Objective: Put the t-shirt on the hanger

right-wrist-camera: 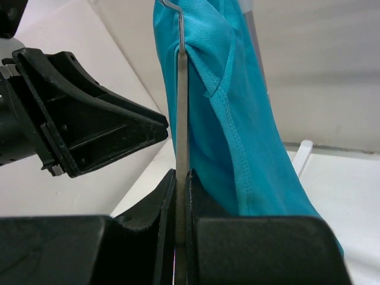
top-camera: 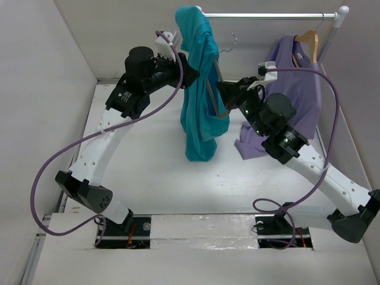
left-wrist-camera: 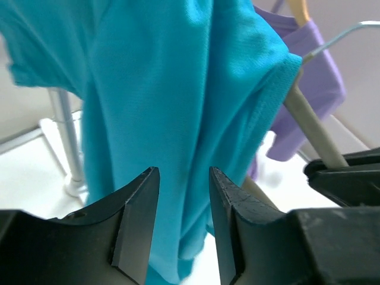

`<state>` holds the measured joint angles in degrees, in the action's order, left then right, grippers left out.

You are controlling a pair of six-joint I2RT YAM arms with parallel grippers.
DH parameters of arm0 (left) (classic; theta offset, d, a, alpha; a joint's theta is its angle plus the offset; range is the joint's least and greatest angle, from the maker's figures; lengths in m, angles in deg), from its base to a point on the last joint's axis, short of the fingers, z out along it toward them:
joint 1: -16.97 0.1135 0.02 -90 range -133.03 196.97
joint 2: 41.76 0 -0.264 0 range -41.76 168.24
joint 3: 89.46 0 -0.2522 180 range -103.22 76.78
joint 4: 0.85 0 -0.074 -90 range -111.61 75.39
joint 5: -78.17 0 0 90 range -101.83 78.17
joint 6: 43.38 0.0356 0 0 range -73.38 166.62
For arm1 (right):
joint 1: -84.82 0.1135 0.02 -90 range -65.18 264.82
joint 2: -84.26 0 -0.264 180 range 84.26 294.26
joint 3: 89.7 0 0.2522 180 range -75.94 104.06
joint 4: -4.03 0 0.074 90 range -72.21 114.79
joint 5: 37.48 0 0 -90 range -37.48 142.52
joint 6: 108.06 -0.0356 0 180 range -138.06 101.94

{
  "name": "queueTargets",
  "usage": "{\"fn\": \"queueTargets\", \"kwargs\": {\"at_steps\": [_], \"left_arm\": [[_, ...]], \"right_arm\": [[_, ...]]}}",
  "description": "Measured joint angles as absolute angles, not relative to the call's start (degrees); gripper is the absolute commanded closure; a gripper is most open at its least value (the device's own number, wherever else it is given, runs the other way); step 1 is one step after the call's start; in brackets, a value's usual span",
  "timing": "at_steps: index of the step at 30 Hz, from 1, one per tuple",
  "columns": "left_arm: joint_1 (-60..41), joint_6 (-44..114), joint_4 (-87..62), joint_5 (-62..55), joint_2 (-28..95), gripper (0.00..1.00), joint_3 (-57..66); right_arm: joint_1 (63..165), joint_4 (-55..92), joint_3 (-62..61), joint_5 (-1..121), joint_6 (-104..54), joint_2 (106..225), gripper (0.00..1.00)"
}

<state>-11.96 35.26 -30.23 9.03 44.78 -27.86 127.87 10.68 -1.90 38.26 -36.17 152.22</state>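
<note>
The teal t-shirt point(top-camera: 199, 89) hangs in a long bunch on one arm of the grey hanger, its hem touching the table. The grey hanger point(top-camera: 218, 89) stands beside it, with its hook point(top-camera: 233, 41) up; one arm goes into the cloth. My right gripper point(top-camera: 222, 90) is shut on the hanger's bar point(right-wrist-camera: 182, 119), with the shirt point(right-wrist-camera: 237, 119) right next to it. My left gripper point(top-camera: 191, 74) is open at the shirt's left side. In the left wrist view its jaws point(left-wrist-camera: 184, 178) frame the cloth point(left-wrist-camera: 154, 89) without pinching it, and the hanger arm point(left-wrist-camera: 314, 127) shows on the right.
A silver rail point(top-camera: 267, 15) runs along the back, with its post point(left-wrist-camera: 65, 136) on the table. A lilac top point(top-camera: 297, 89) on a wooden hanger point(top-camera: 309, 38) hangs at the right, close behind my right arm. White walls enclose the table.
</note>
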Motion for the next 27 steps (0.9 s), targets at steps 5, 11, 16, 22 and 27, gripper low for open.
{"fn": "queueTargets", "kwargs": {"at_steps": [5,11,16,22,27], "left_arm": [[-15.67,41.62,-31.37,-1.66,47.30,0.65,-31.27],[-29.18,45.45,-27.74,-11.08,47.58,0.62,-28.86],[-30.23,44.59,-27.89,-13.66,49.15,0.56,-30.70],[-31.83,44.68,-28.00,-15.06,53.81,0.52,-36.56],[-32.18,45.10,-28.72,-14.73,55.67,0.48,-37.89]], "right_arm": [[122.84,15.82,-1.88,42.72,-40.36,151.28,1.00],[116.37,24.95,-7.14,44.21,-42.72,142.65,1.00],[116.07,27.79,-7.78,45.30,-44.06,137.69,1.00],[116.07,28.69,-7.78,46.41,-45.37,137.12,1.00],[116.07,29.39,-7.99,47.33,-46.35,137.10,1.00]]}}
